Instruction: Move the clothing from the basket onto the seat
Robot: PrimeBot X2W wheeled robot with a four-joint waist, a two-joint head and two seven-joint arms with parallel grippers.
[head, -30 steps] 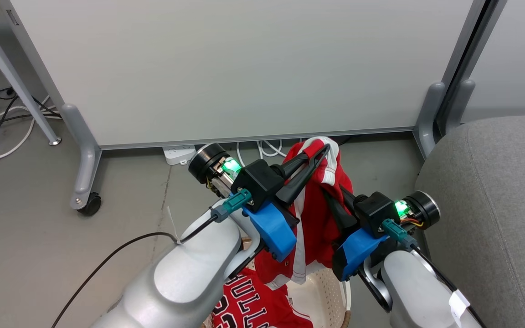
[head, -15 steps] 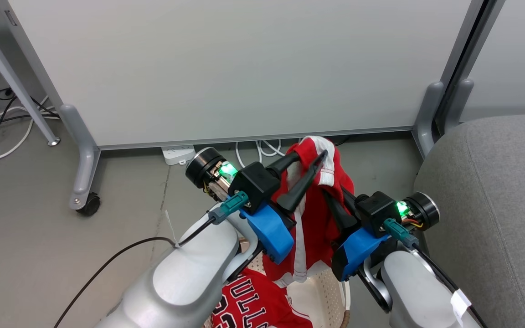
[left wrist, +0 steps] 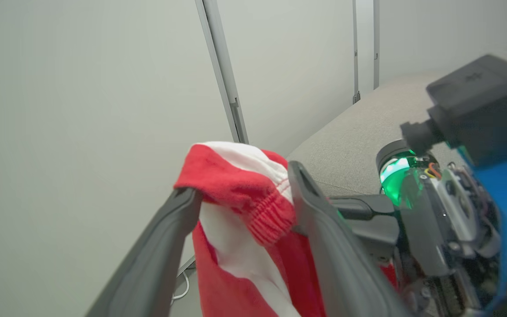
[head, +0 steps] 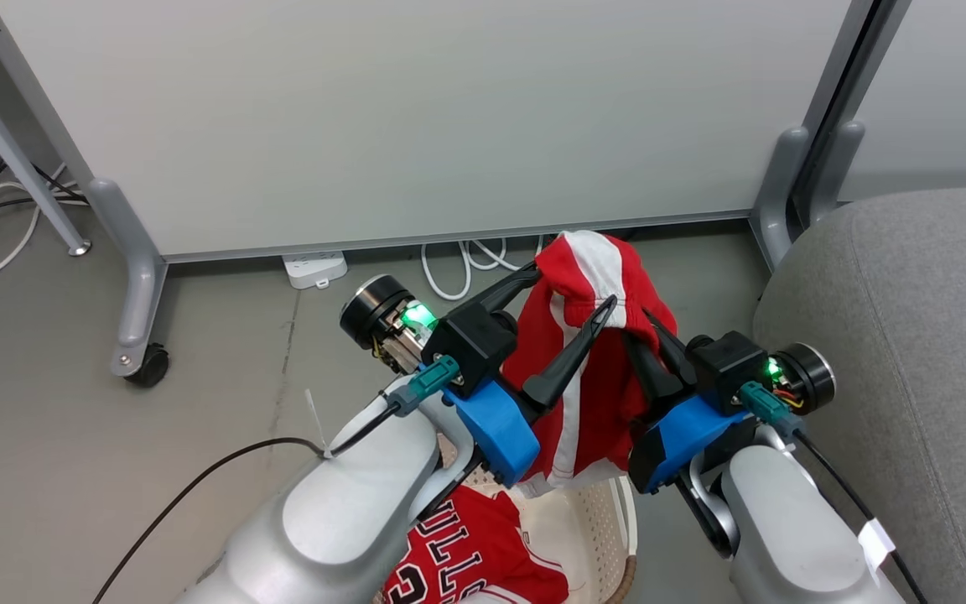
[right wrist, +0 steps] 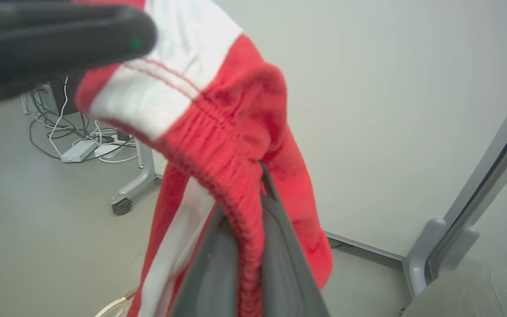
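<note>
Red shorts (head: pixel 592 394) with a white stripe hang in the air in my head view, right above the basket (head: pixel 609 524). My left gripper (head: pixel 573 285) has its two fingers spread wide apart. The far finger touches the top of the shorts, and the near one lies across the front of them. My right gripper (head: pixel 638 331) is closed tight on the shorts from the other side, and the cloth hangs down from there. Down in the basket lies the red jersey (head: pixel 466 554) with black and white letters. The big grey seat (head: pixel 894 335) is on my right, just beside the basket. A white board (head: pixel 449 126) stands in front of me, and a power strip (head: pixel 314 268) lies on the floor under it.

From my left wrist, the bunched top band of the shorts (left wrist: pixel 236 193) sits between my two left fingers, which stand wide open. The rest of the shorts hangs down between them. My right gripper is close by on the right side, with a green light on it. The grey seat (left wrist: pixel 350 145) is behind it.

From my right wrist, my two right fingers pinch the stretchy band of the shorts (right wrist: pixel 218 132) between them. The red cloth drops down past my fingers. One dark left finger (right wrist: pixel 60 31) lies blurry across the top corner, by the white stripe. A bit of the seat (right wrist: pixel 456 295) shows in the bottom corner.
</note>
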